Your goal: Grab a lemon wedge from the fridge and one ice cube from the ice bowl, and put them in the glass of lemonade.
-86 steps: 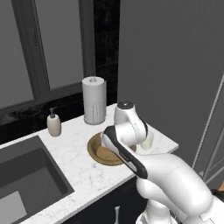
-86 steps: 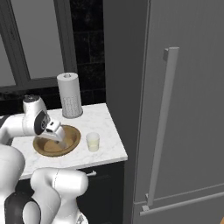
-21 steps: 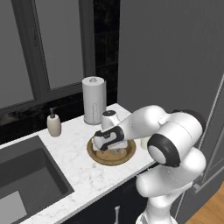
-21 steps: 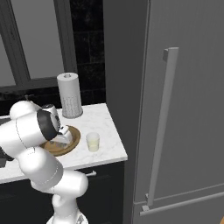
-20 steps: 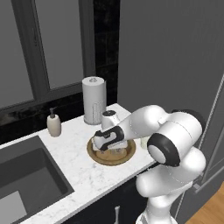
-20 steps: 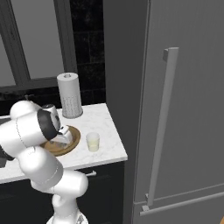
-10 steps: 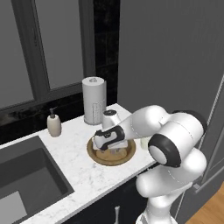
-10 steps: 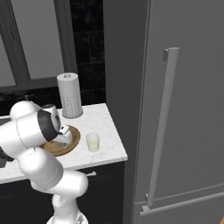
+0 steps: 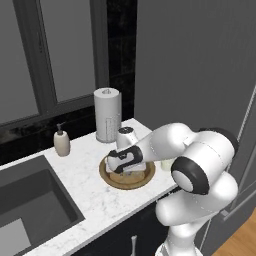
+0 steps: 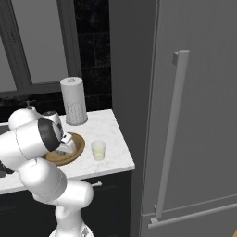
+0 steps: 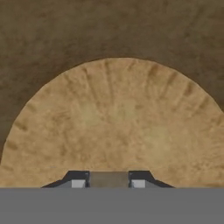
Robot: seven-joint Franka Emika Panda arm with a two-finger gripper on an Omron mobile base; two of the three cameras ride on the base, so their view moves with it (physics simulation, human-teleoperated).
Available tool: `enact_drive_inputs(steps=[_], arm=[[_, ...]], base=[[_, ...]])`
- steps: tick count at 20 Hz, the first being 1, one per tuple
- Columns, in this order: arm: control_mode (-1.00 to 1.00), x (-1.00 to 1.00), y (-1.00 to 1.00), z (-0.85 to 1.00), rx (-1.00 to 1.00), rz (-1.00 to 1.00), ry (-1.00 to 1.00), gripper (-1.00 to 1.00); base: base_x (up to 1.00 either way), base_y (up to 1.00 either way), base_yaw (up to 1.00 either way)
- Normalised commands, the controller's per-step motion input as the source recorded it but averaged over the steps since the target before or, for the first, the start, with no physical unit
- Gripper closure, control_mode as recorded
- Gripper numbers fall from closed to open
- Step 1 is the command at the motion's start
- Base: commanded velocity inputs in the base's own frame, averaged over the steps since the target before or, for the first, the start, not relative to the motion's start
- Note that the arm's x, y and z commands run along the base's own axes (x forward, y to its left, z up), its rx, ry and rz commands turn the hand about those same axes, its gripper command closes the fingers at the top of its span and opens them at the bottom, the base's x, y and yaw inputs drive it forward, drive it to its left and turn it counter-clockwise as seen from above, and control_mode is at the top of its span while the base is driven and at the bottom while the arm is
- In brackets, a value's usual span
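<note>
Inside ice bowl (image 11: 113, 109), jaws part-closed

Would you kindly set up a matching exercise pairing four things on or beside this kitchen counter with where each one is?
Things:
1. ice bowl
2. glass of lemonade
3. soap dispenser
4. fridge

Places:
A. by the sink
B. under the robot's hand
C. right of the counter, door shut
D. between bowl and counter's right edge

Pairs: 1-B, 2-D, 3-A, 4-C
</note>
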Motion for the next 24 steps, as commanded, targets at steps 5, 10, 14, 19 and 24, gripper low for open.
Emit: enact_drive_inputs(steps=[5,10,14,19,24], arm=[[-1.00,-0.05,0.00,-0.05,0.00,0.00,0.00,1.00],[-1.00,-0.01,0.00,0.01,0.00,0.00,0.00,1.00],[-1.00,-0.17,-0.01,0.40,0.00,-0.02,-0.05,1.00],[-1.00,-0.28,-0.10,0.78,0.00,-0.05,-0.11,1.00],[-1.00,-0.36,-0.27,0.64,0.00,-0.10,-0.07,1.00]], base=[[0.00,0.00,0.00],[0.00,0.00,0.00],[0.00,0.00,0.00],[0.00,0.00,0.00],[0.00,0.00,0.00]])
